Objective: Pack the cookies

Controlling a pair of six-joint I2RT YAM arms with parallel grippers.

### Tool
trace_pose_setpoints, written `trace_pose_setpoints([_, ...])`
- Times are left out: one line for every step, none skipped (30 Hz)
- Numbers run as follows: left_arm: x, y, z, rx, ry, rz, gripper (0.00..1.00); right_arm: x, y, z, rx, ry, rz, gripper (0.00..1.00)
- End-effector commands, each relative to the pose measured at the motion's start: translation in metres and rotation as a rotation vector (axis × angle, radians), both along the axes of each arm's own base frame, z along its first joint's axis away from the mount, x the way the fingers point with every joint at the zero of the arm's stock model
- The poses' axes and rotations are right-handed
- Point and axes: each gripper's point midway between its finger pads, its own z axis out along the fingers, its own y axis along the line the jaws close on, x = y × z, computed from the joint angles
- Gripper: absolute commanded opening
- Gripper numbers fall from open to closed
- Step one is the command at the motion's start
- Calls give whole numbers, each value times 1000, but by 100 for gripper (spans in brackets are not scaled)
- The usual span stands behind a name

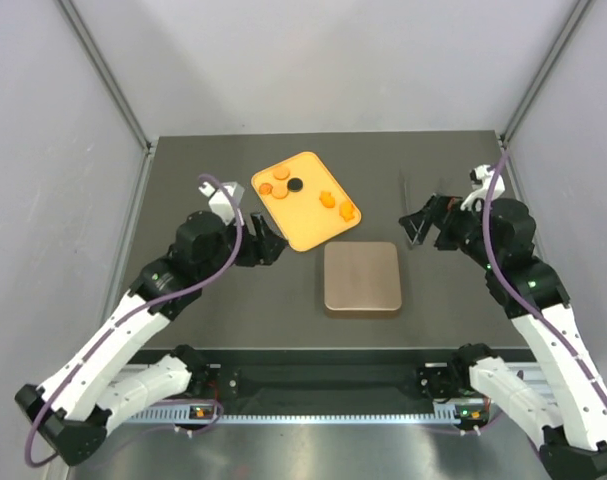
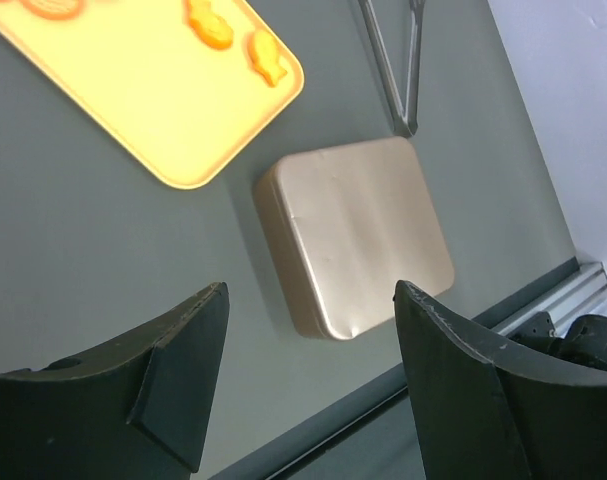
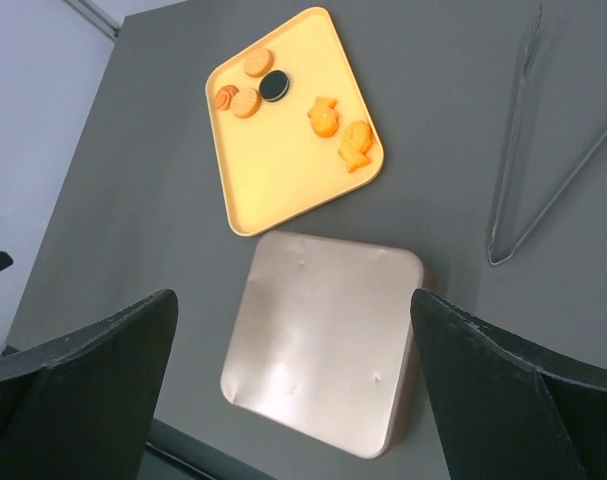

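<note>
Dark desk is carrying everything. Both arms are reaching forward from the near edge, elbows bent and raised, wrists angling inward and down, so each wrist camera is looking over the tin. Left tool is hovering off the desk just beside the tray's near-left edge, fingers spread apart and gripping nothing. Right tool is hanging right of the tin, near the tongs, fingers likewise wide apart and empty. Square gold tin is sitting near-centre with its lid on, just beside the tray, a thin gap showing between them. Orange tray is lying behind it, turned diagonally. Metal tongs are lying flat to the right of the tray, joined end pointing toward the tin. Cookies are all sitting on the tray, none in the tin: three orange rounds and one black one are clustering at the far-left corner, and two fish-shaped orange ones are lying by the right edge. Judging the step in hand as opening the tin, since nothing is going in with the lid on. To do it well, one tool should be pinching the lid at a side edge while the other is bracing the base. The lid should be lifting straight up and parking on bare desk away from the tray. The cookies are flat and low, so the fingers will likely be needing to drop almost onto the tray, which may be sliding.
</note>
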Motion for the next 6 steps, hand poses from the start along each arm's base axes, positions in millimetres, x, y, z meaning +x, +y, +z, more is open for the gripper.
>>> trace_pose_setpoints([-10, 24, -13, 75, 9, 48, 72, -5, -7, 6, -8, -32, -19, 100])
trace_pose_setpoints([-15, 27, -12, 73, 5, 48, 72, -5, -7, 6, -8, -35, -17, 100])
trace_pose_setpoints([-16, 29, -11, 70, 2, 52, 72, -5, -7, 6, -8, -37, -13, 100])
trace_pose_setpoints([-17, 29, -11, 72, 2, 49, 73, -5, -7, 6, -10, -37, -17, 100])
trace_pose_setpoints([-18, 30, -9, 71, -5, 50, 73, -4, -8, 7, -7, -41, -28, 100])
trace_pose_setpoints([-18, 31, -10, 73, -4, 49, 73, -2, -10, 9, -5, -54, -38, 100])
